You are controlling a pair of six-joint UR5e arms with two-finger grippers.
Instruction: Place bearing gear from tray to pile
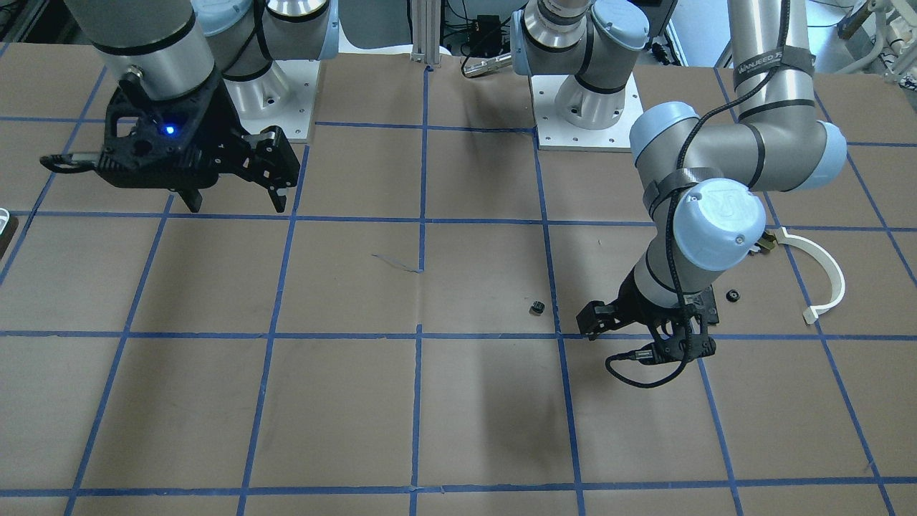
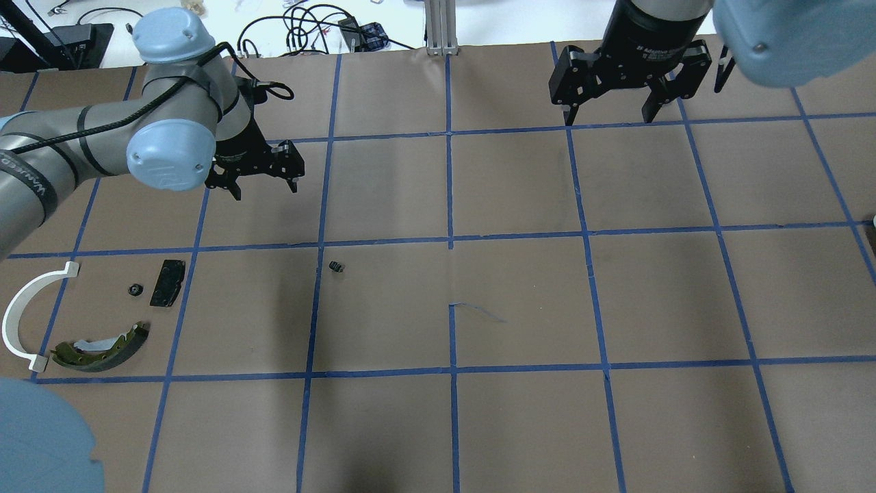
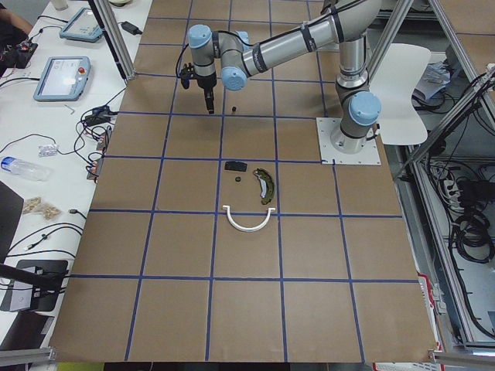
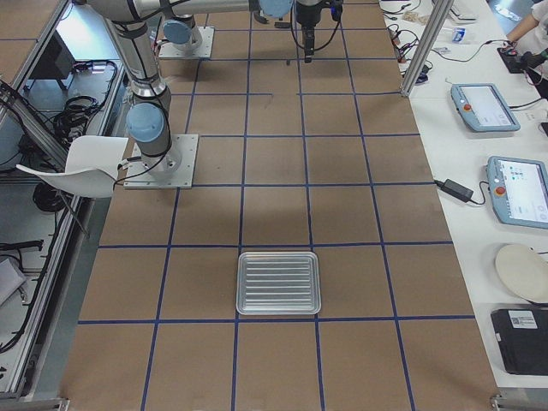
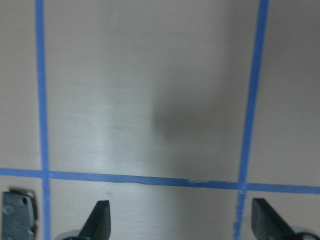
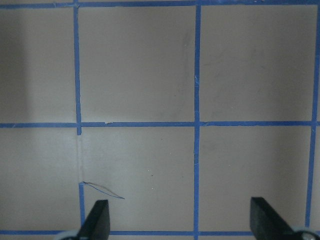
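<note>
gear (image 2: 135,289) looks already in the pile (image 2: 102,349), just beside the black pad (image 2: 168,282), so drop seems done. left gripper (image 2: 265,190) & right gripper (image 2: 608,120) both spread open, empty. next: left arm clears w/o nudging parts. another small black bit (image 2: 336,266) lies alone mid-table.

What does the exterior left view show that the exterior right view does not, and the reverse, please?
Only exterior left shows the pile: brake shoe, white arc, black pad, with a bearing gear among them. Only exterior right shows the tray, with nothing visible in it, and the right gripper. Both show the taped table, the bench tablets and a stray small black part.
</note>
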